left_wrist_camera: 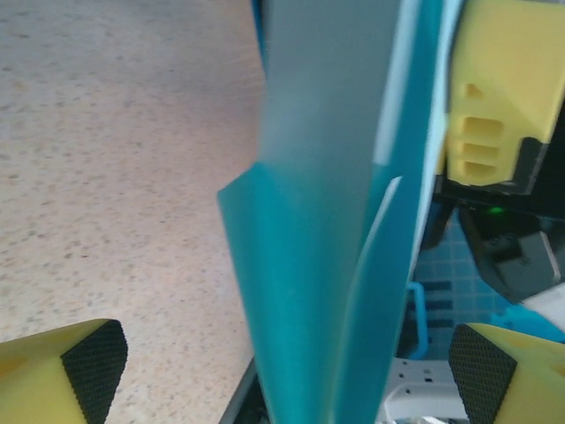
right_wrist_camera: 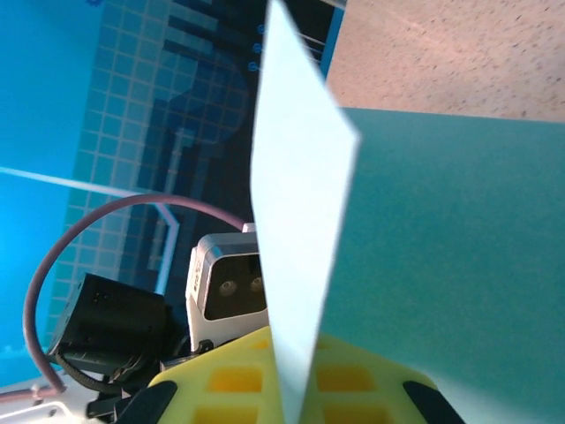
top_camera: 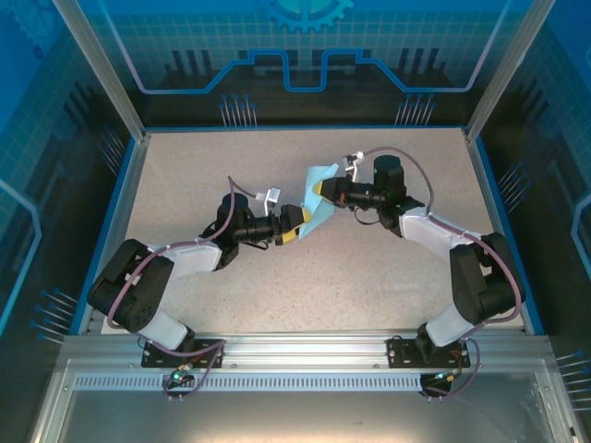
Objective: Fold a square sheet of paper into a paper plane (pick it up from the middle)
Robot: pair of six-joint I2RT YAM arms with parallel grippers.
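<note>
Light-blue paper (top_camera: 319,214), and it's sitting just above the middle of the top view, caught between my two arms over the speckled counter (top_camera: 369,277). My right end effector (top_camera: 323,191) comes in from the right and is clamped on the paper's upper part, yellow fingers pressed together on it. My left end effector (top_camera: 297,224) comes in from the lower left, right at the paper's lower end.

Over to the left wrist view: the paper stands upright down the middle of the frame, more than one layer showing, a pale flap edge slanting along its right side. My left fingertips (left_wrist_camera: 88,367) sit in the bottom corners, yellow with black pads, spread wide apart with the paper between them. I can't see either pad touching it. In the upper right of that frame, the yellow finger of my right end effector lies against the paper's far side.

Right wrist view now: a pale sheet edge climbs from bottom centre to the top of the frame, and a flat teal face of the paper spreads across the right half. Yellow finger plastic fills the bottom centre where that edge runs down. Left of it sits the left arm's white wrist camera (right_wrist_camera: 228,287), with a purple cable (right_wrist_camera: 53,265) looping around it. The counter shows at upper right.
</note>
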